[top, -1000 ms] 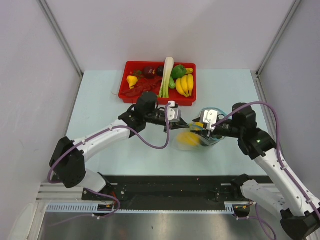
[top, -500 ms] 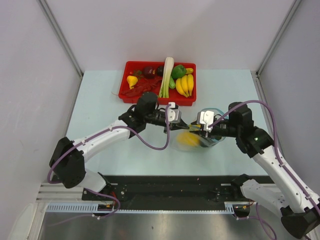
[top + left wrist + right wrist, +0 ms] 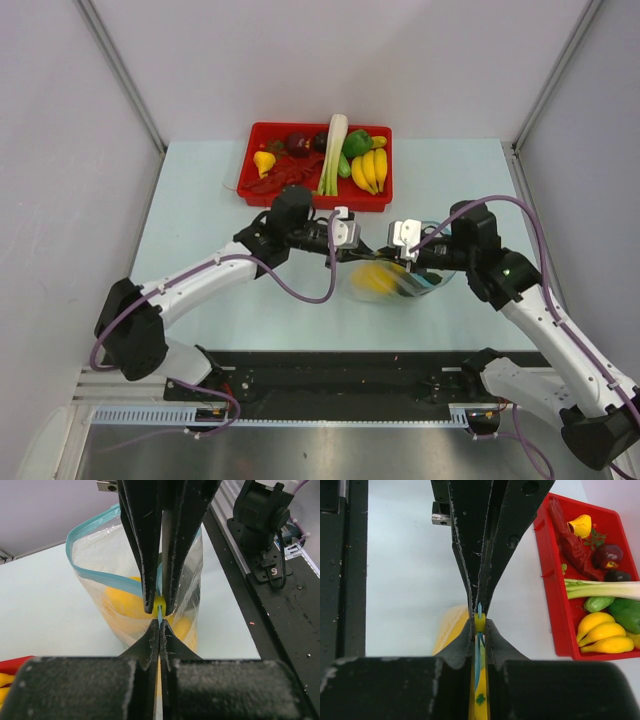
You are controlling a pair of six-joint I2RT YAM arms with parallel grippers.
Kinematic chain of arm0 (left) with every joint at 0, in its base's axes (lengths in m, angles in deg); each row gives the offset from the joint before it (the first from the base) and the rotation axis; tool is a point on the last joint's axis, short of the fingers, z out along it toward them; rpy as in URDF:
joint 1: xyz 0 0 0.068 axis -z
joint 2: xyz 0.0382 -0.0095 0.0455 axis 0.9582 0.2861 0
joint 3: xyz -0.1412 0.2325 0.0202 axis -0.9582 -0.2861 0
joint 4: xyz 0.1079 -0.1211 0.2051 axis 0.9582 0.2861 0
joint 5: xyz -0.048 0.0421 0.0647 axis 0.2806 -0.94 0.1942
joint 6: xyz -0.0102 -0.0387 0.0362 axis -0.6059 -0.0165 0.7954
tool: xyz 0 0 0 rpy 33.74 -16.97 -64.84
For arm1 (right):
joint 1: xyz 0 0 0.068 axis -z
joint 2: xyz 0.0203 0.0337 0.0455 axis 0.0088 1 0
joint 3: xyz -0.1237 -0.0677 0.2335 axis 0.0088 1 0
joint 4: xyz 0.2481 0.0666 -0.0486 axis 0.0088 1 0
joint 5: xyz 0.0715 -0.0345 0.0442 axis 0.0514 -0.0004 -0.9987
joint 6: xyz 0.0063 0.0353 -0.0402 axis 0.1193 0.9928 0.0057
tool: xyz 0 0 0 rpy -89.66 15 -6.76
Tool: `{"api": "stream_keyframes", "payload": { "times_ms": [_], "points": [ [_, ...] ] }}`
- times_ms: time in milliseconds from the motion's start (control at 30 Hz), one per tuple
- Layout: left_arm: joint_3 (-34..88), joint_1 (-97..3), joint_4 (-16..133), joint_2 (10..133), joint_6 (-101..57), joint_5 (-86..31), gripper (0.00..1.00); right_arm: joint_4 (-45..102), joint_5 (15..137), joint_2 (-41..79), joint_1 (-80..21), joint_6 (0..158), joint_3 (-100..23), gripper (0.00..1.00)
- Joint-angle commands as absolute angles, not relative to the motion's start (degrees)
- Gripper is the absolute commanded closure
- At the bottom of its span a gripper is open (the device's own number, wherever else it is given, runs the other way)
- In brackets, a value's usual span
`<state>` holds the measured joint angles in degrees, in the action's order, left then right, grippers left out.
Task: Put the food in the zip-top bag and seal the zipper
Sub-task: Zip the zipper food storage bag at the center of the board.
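Zip-top bag point(image 3: 428, 283) sat on the table point(image 3: 200, 220) right of centre, toward the near edge, with a yellow fruit point(image 3: 377, 278) inside. Left gripper point(image 3: 159, 626) was clamped shut on the blue zipper point(image 3: 107, 577). Right gripper point(image 3: 479, 626) met it tip to tip from the opposite side, jaws pinched on the same strip at a small yellow tab point(image 3: 159, 602). Beside the pinch the zipper bowed apart, so the mouth was unsealed there. Other food point(image 3: 368, 170) lay in the red tray point(image 3: 262, 135) at the far edge, apart from the bag.

The right gripper point(image 3: 479, 630) pinches the blue zipper point(image 3: 479, 609) between its jaws; a red tray point(image 3: 546, 580) of food point(image 3: 600, 630) sits on the worktop point(image 3: 405, 580).
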<state>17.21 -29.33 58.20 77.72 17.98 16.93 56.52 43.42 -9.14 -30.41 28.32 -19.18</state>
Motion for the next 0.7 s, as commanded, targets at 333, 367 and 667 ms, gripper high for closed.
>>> {"api": "stream_keyframes", "payload": {
  "times_ms": [333,367,667],
  "points": [
    [11.95,-32.42,48.8,67.51,12.41,16.03,1.0,61.47,47.34,-10.25,-30.21,27.5,-21.56,1.0],
    [11.77,-32.68,49.06,67.07,12.58,15.77,1.0,61.82,47.52,-10.25,-30.3,27.59,-21.47,1.0],
    [10.71,-35.76,49.59,63.29,11.44,14.19,1.0,64.64,48.58,-11.04,-28.89,28.38,-21.56,1.0]
  ]
}}
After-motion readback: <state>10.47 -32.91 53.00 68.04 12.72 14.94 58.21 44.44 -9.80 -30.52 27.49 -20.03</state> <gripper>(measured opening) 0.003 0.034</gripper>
